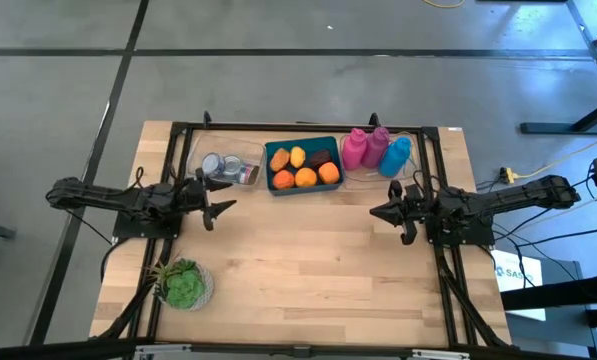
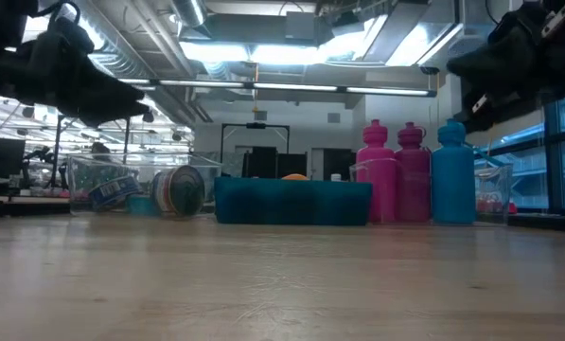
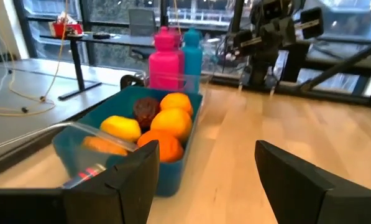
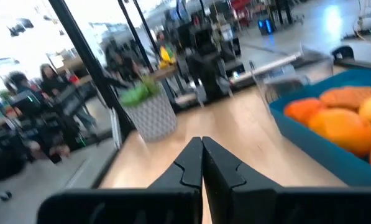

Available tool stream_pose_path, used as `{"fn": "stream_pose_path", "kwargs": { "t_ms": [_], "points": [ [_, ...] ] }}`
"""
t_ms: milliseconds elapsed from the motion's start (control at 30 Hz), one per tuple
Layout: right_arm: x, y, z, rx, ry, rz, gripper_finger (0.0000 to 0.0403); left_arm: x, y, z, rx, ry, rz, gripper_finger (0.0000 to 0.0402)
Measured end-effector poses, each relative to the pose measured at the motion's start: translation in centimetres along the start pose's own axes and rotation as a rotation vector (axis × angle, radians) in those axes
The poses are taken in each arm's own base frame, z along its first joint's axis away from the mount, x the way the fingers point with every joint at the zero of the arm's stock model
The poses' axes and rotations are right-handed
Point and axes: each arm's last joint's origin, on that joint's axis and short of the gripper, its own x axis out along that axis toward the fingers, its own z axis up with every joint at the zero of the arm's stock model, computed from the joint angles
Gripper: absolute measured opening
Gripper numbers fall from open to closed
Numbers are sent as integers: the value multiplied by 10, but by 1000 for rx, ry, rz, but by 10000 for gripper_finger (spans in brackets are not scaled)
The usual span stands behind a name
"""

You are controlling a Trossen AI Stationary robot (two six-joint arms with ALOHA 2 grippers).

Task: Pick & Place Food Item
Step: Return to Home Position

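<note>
A teal bin [image 1: 303, 166] at the table's far middle holds several food items: orange and yellow fruits [image 3: 170, 123] and a dark brown one [image 3: 146, 111]. It also shows in the right wrist view [image 4: 334, 149] and the low view [image 2: 291, 201]. My left gripper [image 1: 221, 207] is open and empty, raised over the table left of the bin. My right gripper [image 1: 378, 213] is shut and empty, raised right of the bin, pointing toward the table's left.
Two pink bottles [image 1: 364, 148] and a blue bottle [image 1: 395, 156] stand right of the bin. A clear container with cans sits left of it. A potted plant [image 1: 184, 284] stands at the near left. Bare wood [image 1: 308, 260] lies in the middle.
</note>
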Motion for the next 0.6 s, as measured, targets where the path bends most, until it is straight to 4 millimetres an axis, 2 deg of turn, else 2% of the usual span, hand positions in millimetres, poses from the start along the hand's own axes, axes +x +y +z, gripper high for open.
{"fn": "stream_pose_path", "kwargs": {
  "t_ms": [233, 367, 467, 600],
  "points": [
    [-1, -7, -15, -16, 153, -92, 6, 5, 0, -7, -94, 72, 39, 255],
    [-3, -11, -19, -4, 174, -174, 6, 7, -2, -12, -98, 117, 26, 255],
    [-2, -8, -18, -38, 167, -121, 6, 8, -2, -14, -48, 145, 16, 255],
    [-1, 1, -10, -218, 101, 12, 6, 9, -3, -16, -30, 169, 15, 255]
  ]
}}
